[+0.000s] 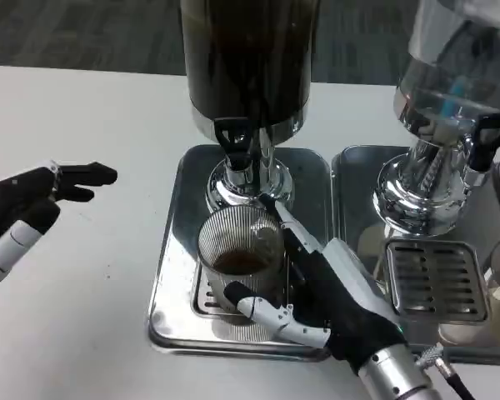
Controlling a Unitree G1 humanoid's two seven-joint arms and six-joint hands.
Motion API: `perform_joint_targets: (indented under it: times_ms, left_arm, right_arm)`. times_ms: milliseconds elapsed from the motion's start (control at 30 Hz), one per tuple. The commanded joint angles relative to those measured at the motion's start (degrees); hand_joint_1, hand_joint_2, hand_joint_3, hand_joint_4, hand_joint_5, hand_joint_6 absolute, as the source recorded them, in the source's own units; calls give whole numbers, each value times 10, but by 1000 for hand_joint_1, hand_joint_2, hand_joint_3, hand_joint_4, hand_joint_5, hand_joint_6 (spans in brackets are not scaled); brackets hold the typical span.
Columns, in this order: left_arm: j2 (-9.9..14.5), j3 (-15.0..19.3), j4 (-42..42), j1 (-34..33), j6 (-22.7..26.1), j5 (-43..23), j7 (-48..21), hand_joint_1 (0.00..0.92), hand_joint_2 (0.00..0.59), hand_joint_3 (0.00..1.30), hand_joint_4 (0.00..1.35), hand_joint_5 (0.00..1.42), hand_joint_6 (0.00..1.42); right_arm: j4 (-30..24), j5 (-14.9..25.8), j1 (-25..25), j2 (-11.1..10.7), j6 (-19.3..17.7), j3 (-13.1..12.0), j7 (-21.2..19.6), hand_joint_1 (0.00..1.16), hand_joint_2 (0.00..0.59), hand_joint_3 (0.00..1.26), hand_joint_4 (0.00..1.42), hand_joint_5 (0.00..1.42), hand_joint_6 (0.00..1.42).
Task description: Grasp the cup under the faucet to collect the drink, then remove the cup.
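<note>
The left hand hangs over the bare white table near its left edge, well apart from the drip tray. Its dark fingers are stretched out toward the right, standing apart from one another and holding nothing; it looks to be waiting.

Further right, a shiny metal drip tray sits on the table and carries the dark drink dispenser, whose black faucet lever stands over the tray's back half. Directly below that faucet, on the grate near the tray's front edge, stands the cup, a ribbed clear glass. It is upright, long axis vertical, mouth pointing straight up at the spout, with some brown drink already pooled in its bottom.

The right hand reaches in from the lower right and is set open around the cup: one white finger curls across the cup's front low down, another runs up its right wall toward the rim. So the cup lies just left of the palm, touching the fingers, and this is plainly the nearer hand. Judging from this, the grasp is still to be made and filling is under way or finished; the coming move would be to close the fingers and draw the cup toward the tray's front edge while holding it vertical, since any tilt would spill.

At the table's right edge a 2nd, clear dispenser stands on its own tray.
</note>
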Motion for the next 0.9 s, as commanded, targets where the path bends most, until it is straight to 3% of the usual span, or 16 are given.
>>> perform_joint_targets:
  times_ms: [33, 167, 400, 800, 900]
  left_arm:
    - [-2, 5, -5, 8, 10, -8, 3, 0, 147, 431, 332, 266, 327]
    - [-2, 5, -6, 11, 12, -8, 3, 0, 148, 433, 332, 268, 327]
    - [-2, 4, -8, 20, 15, -7, 2, 0, 142, 440, 346, 280, 345]
    - [-1, 8, -18, 35, 21, -5, 6, 0, 139, 446, 347, 284, 348]
    - [-1, 10, -17, 35, 22, -5, 7, 0, 147, 447, 355, 285, 349]
  right_arm:
    - [1, -8, -4, 2, 11, 6, -2, 430, 198, 0, 0, 0, 0]
    - [-8, -28, 4, 9, 14, 8, -33, 440, 200, 0, 0, 0, 0]
    - [-6, -29, 1, 17, 15, 22, -38, 490, 195, 0, 0, 0, 2]
    - [-13, -50, 9, 23, 23, 32, -67, 504, 208, 0, 0, 136, 206]
    - [-7, -41, 1, 21, 24, 37, -46, 499, 203, 0, 2, 156, 237]
